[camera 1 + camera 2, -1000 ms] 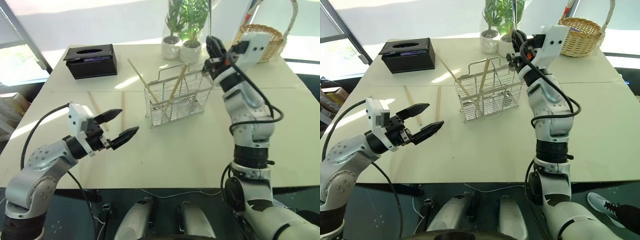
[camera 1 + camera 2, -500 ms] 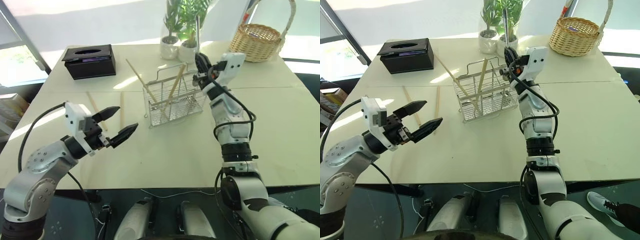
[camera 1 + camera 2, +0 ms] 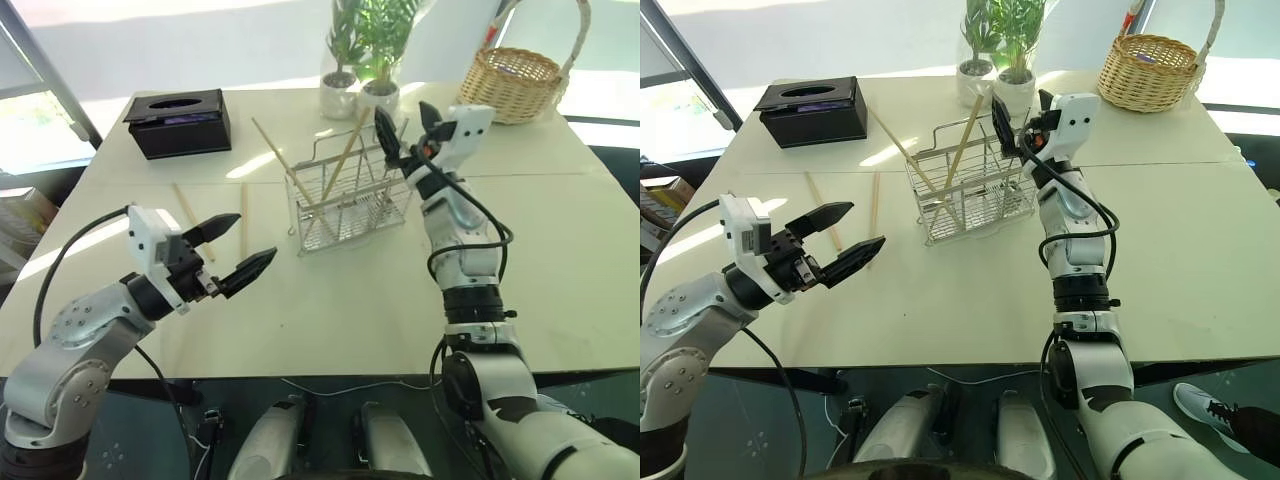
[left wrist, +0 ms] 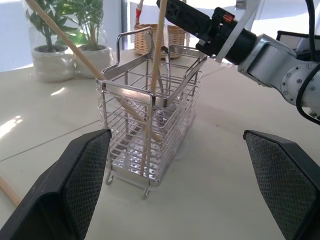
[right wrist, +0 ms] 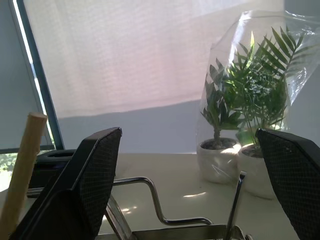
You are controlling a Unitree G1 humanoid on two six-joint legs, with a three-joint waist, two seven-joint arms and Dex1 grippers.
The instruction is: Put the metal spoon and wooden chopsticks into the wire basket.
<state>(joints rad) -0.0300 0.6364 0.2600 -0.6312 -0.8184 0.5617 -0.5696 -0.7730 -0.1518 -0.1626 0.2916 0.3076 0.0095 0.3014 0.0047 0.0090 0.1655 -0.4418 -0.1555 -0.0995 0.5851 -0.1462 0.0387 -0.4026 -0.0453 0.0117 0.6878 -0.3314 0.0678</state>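
Wire basket (image 3: pixel 348 197) already holds two chopsticks (image 3: pixel 343 160) and, you can judge, the spoon (image 5: pixel 234 205). Two chopsticks (image 3: pixel 243 215) remain on the tabletop (image 3: pixel 330 300). Both right gripper (image 3: pixel 405 122) and left gripper (image 3: pixel 243 250) have jaws released, empty.

Spoon (image 5: pixel 235 200): only a thin handle shows above the wire basket (image 3: pixel 350 205); its bowl is lost behind the mesh.
Chopsticks in the basket (image 4: pixel 156 75): lower ends blur into the wires; which compartment cannot be told.
Wicker basket (image 3: pixel 515 80): handle cut off by the upper edge.
Plants (image 3: pixel 372 30) behind the wire basket: tops cut off.
Tissue box (image 5: pixel 55 156): fully in view.
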